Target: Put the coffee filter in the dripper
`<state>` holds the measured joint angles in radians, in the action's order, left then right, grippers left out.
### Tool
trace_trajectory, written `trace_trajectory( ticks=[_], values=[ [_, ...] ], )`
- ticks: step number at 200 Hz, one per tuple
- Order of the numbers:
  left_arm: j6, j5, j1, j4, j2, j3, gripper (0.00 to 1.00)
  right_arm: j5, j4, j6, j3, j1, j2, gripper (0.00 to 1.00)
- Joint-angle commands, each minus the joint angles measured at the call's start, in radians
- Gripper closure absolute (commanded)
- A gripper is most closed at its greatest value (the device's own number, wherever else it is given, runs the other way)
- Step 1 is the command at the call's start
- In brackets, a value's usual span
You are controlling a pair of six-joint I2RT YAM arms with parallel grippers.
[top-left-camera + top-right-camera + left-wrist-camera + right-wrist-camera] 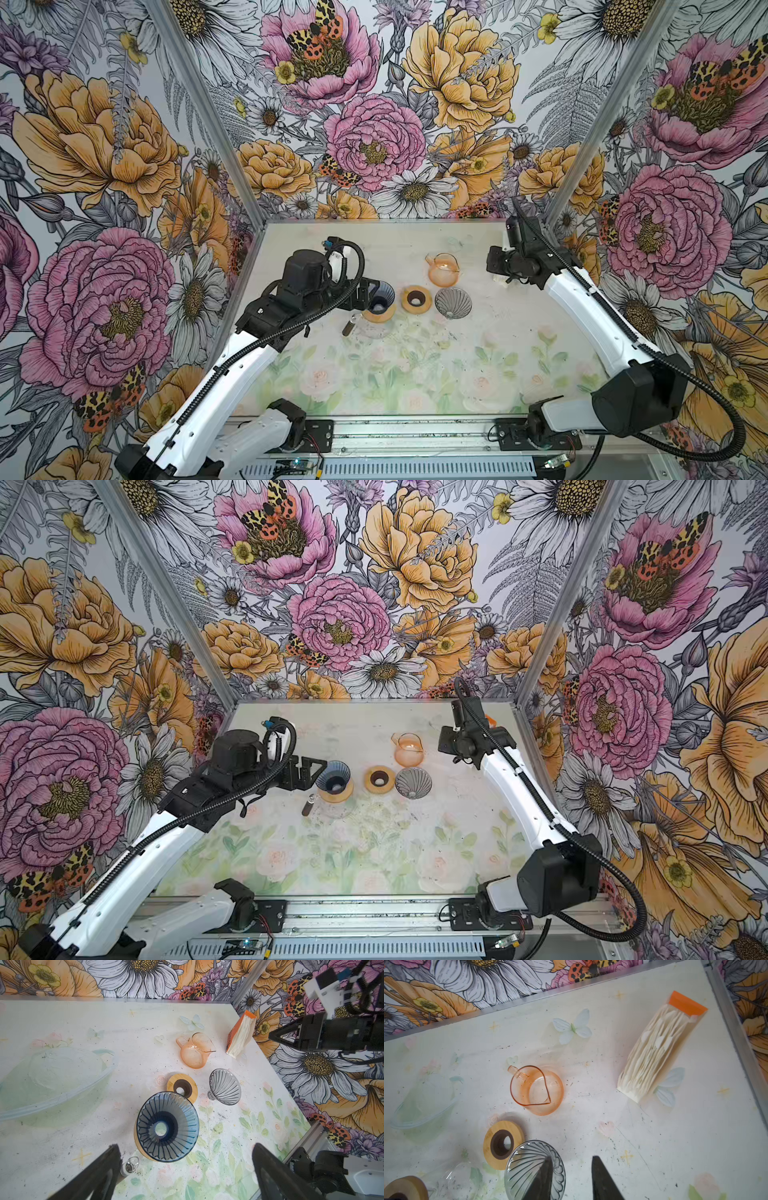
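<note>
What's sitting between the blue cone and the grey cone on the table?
A wooden ring with a dark hole in its middle lies between the blue dripper and the grey dripper. It shows in both top views.

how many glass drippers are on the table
2. The blue dripper stands on a wooden base left of the loose wooden ring; the grey dripper stands upright on the table right of that ring. None seems hidden.
</note>
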<state>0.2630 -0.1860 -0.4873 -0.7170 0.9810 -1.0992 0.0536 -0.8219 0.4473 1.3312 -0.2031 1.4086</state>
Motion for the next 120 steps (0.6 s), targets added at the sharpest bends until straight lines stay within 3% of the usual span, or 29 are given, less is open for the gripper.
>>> trace_trajectory(
  ticks=[1,55,120],
  values=[
    [0.027,0.016,-0.010,0.069,-0.021,0.035,0.01,0.003,0.016,-0.015,-0.003,0.051,0.036,0.68],
    [0.042,0.012,-0.016,0.091,-0.013,0.063,0.01,-0.071,0.089,-0.038,0.021,0.180,0.196,0.72],
    [0.044,0.023,-0.017,0.096,-0.002,0.058,0.01,-0.045,0.108,-0.040,0.105,0.226,0.375,0.75]
  ],
)
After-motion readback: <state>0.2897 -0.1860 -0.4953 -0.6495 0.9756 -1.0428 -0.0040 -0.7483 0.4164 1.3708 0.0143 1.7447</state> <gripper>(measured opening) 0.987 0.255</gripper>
